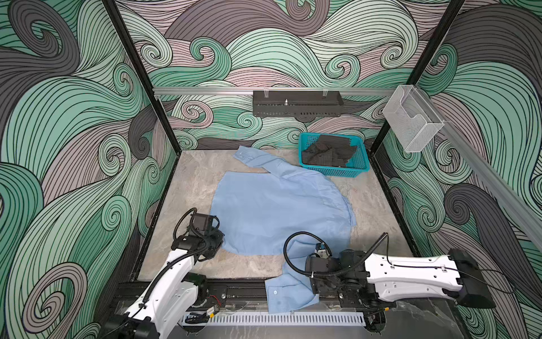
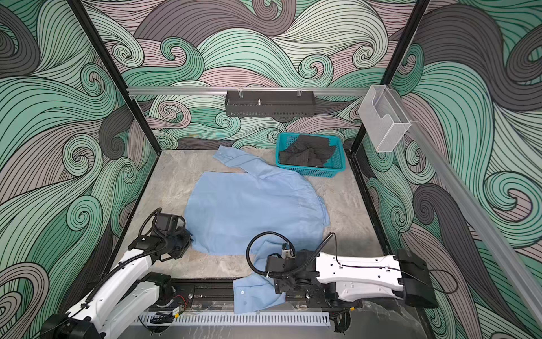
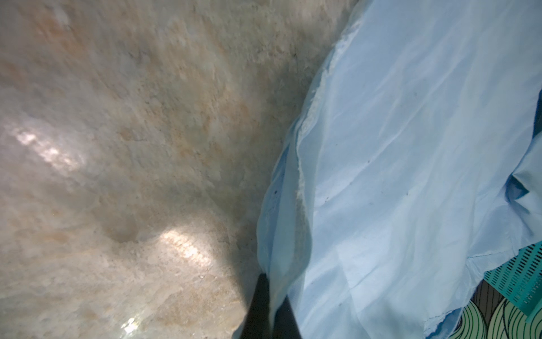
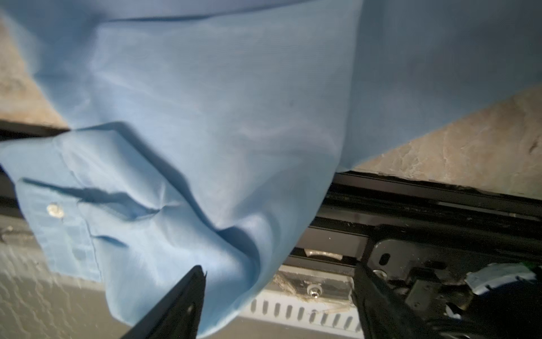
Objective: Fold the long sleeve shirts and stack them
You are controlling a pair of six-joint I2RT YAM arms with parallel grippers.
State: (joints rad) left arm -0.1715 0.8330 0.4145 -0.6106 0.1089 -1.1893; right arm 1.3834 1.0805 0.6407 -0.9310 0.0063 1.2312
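Shirt: we see one light blue long sleeve shirt (image 1: 278, 211) (image 2: 252, 205) spread over the middle of the marble table (image 1: 190, 182), mostly flat, with soft wrinkles.
Far sleeve: it runs from the body toward the far edge and ends left of the teal basket (image 1: 331, 170).
Near sleeve: it trails off the near edge of the table, crosses the black rail (image 1: 243, 289) and ends with its cuff (image 1: 278, 296) on the white slotted strip (image 1: 322, 318). In the right wrist view we make out a white button (image 4: 55, 211) on that cuff.
Left gripper: the left gripper (image 3: 272, 289) (image 1: 217, 239) sits at the near-left edge of the shirt body. In the left wrist view its two dark fingers are pressed together with the hem pinched between them, so we read it as clamped on the shirt.
Right gripper: the right gripper (image 4: 280, 267) is low over the near sleeve at the table's near edge. Its jaws stand wide apart. One finger (image 4: 181, 296) shows in front of the sleeve cloth and the other is over the rail. We see no cloth gripped.
Basket: it stands at the far right of the table, its near wall just beside the shirt's shoulder, and holds dark crumpled cloth (image 1: 331, 149).
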